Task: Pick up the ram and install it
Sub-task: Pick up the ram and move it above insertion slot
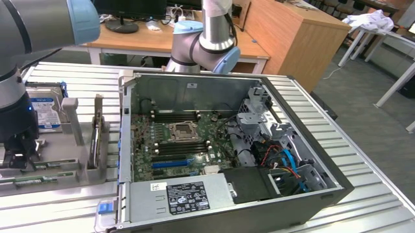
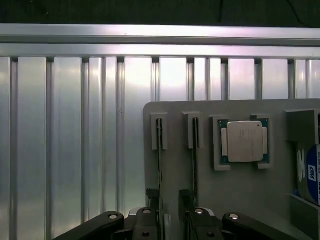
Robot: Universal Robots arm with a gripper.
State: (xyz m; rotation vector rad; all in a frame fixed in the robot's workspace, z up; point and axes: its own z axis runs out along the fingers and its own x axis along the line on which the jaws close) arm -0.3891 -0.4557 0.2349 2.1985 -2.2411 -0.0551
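Hovering gripper [image 2: 169, 197]: jaws slightly open over the ram [image 2: 160, 150].
Location: edge-on in grey holder [image 2: 230, 190], exterior view's lower left.
Technique: centre the stick between jaws; likely best gripped on flat faces.

Even, bright room light falls from above in the exterior view: the table [image 1: 65, 77] around the tray [image 1: 73, 131] is pale with a mild sheen, and the tray throws only soft, short shadows. Beside the tray, the case [image 1: 194, 90] is dimmer inside, its walls shading the board [image 1: 188, 141]. The arm [image 1: 26, 34] above the tray looms dark. In the wrist view, glare washes the table [image 2: 170, 75] beyond the tray [image 2: 175, 165] almost white; past the table's edge all is black. The tray is an even, flat grey; the gripper [image 2: 168, 196] over it sits in shadow, with glints on its screws.
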